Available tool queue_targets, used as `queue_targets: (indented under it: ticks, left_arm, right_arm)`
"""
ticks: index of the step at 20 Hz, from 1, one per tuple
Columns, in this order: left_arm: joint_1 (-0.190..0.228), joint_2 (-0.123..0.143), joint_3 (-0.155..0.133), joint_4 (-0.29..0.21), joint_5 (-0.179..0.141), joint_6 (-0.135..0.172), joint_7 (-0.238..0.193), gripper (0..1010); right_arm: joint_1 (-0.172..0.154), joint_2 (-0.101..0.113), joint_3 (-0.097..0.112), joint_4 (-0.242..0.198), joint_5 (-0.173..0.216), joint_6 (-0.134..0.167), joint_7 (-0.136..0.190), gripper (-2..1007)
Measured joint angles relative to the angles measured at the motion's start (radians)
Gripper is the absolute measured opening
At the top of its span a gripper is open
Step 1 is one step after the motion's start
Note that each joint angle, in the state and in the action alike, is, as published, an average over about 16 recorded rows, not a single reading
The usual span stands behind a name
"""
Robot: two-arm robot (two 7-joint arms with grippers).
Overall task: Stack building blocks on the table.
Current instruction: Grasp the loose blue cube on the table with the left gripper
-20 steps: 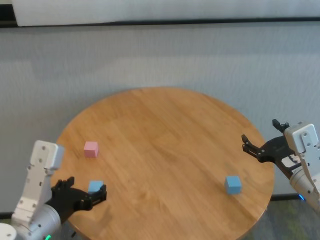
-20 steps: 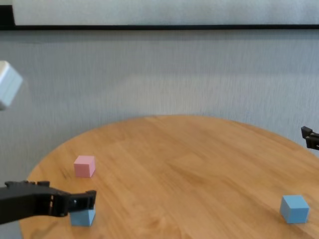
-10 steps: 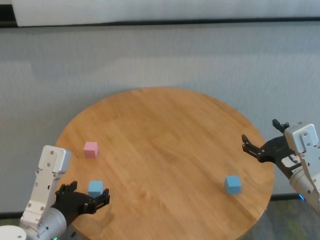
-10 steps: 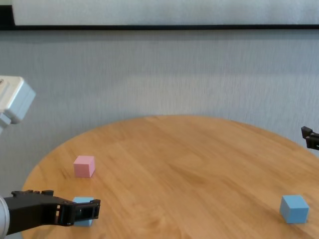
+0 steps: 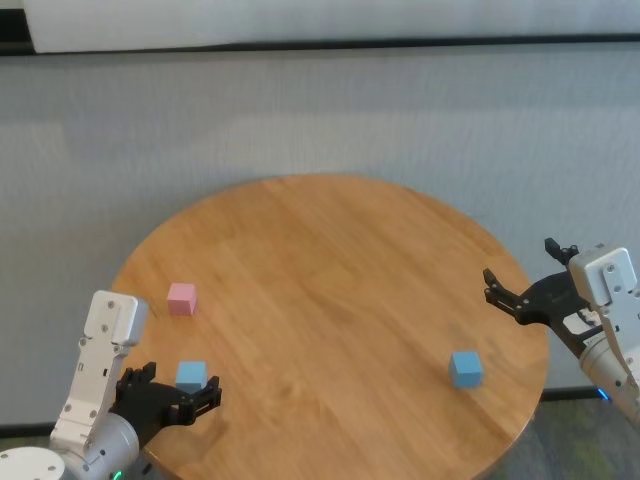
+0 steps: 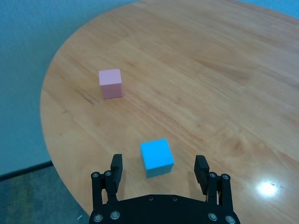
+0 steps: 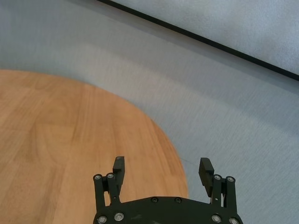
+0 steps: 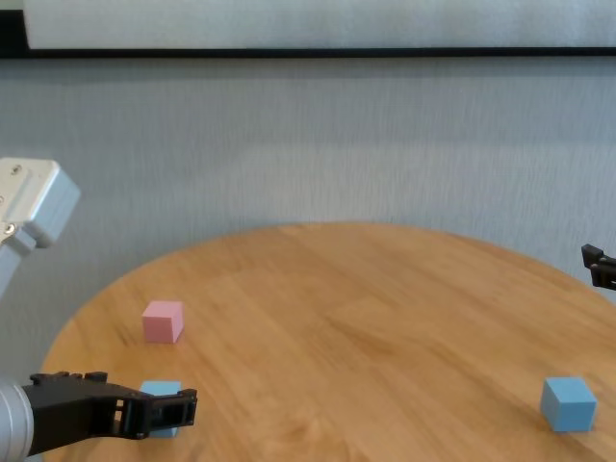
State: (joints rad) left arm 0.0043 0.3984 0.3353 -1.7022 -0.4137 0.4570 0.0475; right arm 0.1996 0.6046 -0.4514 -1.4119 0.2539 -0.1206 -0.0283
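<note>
Black-fingered left tool (image 6: 160, 169) low at the near left edge of the round light-brown wood-grain counter (image 5: 340, 290), jaws spread wide, holding nothing. Near light-blue matte cube (image 6: 157, 157) sits on the counter between and just ahead of the fingertips (image 6: 116, 164), touching neither. Small pink matte cube (image 5: 182, 298) rests farther in on the left side, apart from it. Second light-blue matte cube (image 5: 465, 368) stands alone on the near right side, well apart from both. Right tool (image 7: 161, 169) hovers over the counter's right edge, jaws wide open, empty. All three cubes lie single; none stacked.
</note>
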Motion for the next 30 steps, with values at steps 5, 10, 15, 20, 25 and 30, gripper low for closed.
queue_targets:
  ticks: [5,10,15,20,25,30]
  left_arm:
    - [-0.013,-0.015,0.000,0.025,0.015,-0.005,-0.003,1000]
    - [-0.024,-0.029,-0.003,0.048,0.028,-0.011,-0.008,1000]
    - [-0.032,-0.043,-0.007,0.068,0.040,-0.016,-0.012,1000]
    - [-0.037,-0.055,-0.011,0.087,0.050,-0.019,-0.018,1000]
    - [-0.041,-0.066,-0.015,0.102,0.060,-0.023,-0.024,1000]
    - [-0.044,-0.076,-0.020,0.114,0.071,-0.029,-0.031,1000]
  right_arm:
    - [0.000,0.000,0.000,0.000,0.000,0.000,0.000,1005]
    - [0.000,0.000,0.000,0.000,0.000,0.000,0.000,1005]
    - [0.000,0.000,0.000,0.000,0.000,0.000,0.000,1005]
    - [0.000,0.000,0.000,0.000,0.000,0.000,0.000,1005]
    - [0.000,0.000,0.000,0.000,0.000,0.000,0.000,1005]
    - [0.000,0.000,0.000,0.000,0.000,0.000,0.000,1005]
